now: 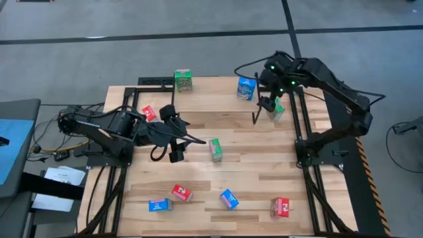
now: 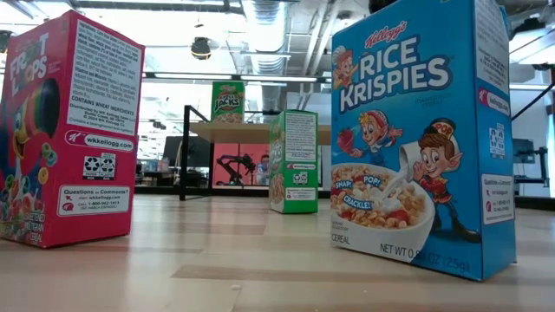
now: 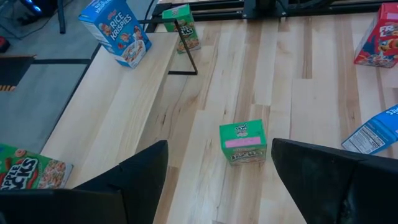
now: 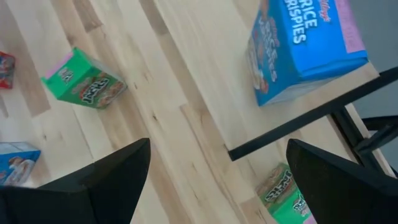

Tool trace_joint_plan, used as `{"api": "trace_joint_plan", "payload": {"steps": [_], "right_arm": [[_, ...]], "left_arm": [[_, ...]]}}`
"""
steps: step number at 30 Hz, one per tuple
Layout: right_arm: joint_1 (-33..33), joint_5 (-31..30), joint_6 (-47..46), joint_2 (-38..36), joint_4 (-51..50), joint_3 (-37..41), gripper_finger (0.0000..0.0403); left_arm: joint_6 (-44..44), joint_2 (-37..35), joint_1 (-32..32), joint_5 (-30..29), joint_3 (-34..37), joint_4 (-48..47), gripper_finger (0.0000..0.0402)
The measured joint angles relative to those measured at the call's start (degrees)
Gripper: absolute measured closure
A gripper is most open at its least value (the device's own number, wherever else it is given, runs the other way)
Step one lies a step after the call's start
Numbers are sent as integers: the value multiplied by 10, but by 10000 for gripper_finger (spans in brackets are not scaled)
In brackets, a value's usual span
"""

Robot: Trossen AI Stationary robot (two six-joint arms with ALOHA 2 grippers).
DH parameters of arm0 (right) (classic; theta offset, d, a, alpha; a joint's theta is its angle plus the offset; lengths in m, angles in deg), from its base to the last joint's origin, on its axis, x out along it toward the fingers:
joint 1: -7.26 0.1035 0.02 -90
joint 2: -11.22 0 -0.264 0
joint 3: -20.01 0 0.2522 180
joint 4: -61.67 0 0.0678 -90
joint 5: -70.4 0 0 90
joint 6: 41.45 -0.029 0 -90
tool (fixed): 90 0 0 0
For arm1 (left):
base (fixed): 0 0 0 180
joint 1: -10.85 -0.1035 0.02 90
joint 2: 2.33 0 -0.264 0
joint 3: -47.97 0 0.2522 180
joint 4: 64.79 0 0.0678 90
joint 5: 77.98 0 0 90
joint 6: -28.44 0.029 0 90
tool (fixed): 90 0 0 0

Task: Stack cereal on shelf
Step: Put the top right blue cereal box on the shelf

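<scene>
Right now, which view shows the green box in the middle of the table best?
Left wrist view: the green box stands upright ahead of the part-open left gripper. High view shows it small; low view side-on; right wrist view tilted, off-centre.

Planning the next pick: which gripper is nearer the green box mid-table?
Left. The left gripper hangs part open, well above and to one side of the green cereal box; the right gripper is open, farther off by the shelf.
</scene>
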State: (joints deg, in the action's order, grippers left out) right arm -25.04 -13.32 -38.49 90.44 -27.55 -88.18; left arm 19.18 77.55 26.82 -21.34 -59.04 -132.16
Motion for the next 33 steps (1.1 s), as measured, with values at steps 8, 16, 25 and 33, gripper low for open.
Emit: {"api": "trace_joint_plan", "payload": {"steps": [8,16,25,33], "right_arm": [[41,-1,-1,-5,2,0,3],[85,0,0,36,29,0,3],[93,1,-1,96,54,0,3],[81,-1,-1,121,62,1,3]], "left_arm": [[0,0,0,0,0,0,125],[0,0,0,0,0,0,125],[0,0,0,0,0,0,125],[0,0,0,0,0,0,125]]}}
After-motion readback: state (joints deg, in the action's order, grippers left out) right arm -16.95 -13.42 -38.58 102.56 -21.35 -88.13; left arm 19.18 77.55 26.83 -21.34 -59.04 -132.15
